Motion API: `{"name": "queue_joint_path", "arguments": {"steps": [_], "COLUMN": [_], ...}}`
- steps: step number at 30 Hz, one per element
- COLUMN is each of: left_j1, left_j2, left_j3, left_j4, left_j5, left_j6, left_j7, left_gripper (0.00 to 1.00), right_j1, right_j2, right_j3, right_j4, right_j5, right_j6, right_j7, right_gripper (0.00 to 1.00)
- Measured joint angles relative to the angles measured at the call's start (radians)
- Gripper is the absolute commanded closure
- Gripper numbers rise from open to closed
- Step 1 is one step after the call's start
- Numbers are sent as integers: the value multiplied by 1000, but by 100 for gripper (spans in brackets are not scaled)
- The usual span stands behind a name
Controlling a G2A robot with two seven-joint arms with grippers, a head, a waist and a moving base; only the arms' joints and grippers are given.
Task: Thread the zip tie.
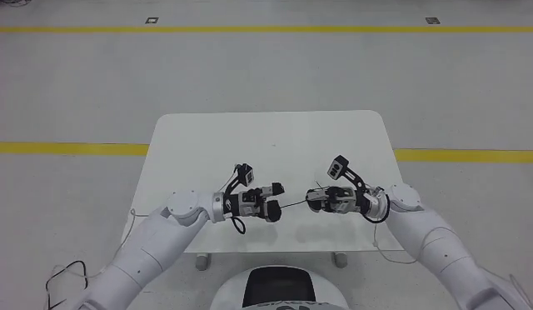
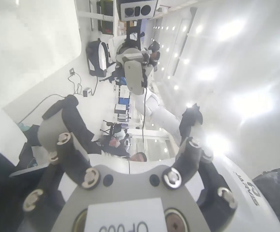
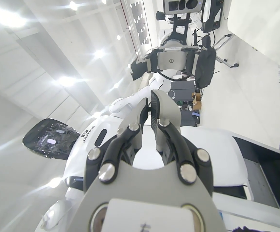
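Aiming the zip tie (image 1: 293, 202), a strand above the table's (image 1: 266, 143) 6 o'clock edge pinched in the clamped right gripper (image 1: 309, 200), level toward 9 o'clock should bring it between the spread, empty fingers of the left gripper (image 1: 279, 209).

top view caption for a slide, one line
Left end effector and right end effector face each other above table, zip tie between

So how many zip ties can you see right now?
1. A thin black zip tie runs from the shut right gripper toward the open left gripper, over the table's near side. Another could be hidden behind the grippers.
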Motion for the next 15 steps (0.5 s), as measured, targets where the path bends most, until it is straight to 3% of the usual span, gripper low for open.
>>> {"name": "queue_joint_path", "arguments": {"steps": [9,15], "left_j1": [1,3], "left_j2": [0,-4], "left_j3": [1,13], "left_j4": [-1,-45], "left_j5": [2,36], "left_j6": [3,57], "left_j7": [7,122], "left_gripper": [0,0], "right_j1": [-3,-17], "right_j2": [0,-2], "right_j3": [0,11], "right_j4": [-8,-27], "right_j5": [-14,-57], "right_j6": [-5,-14], "right_j7": [-17,-74], "right_gripper": [100,100]}}
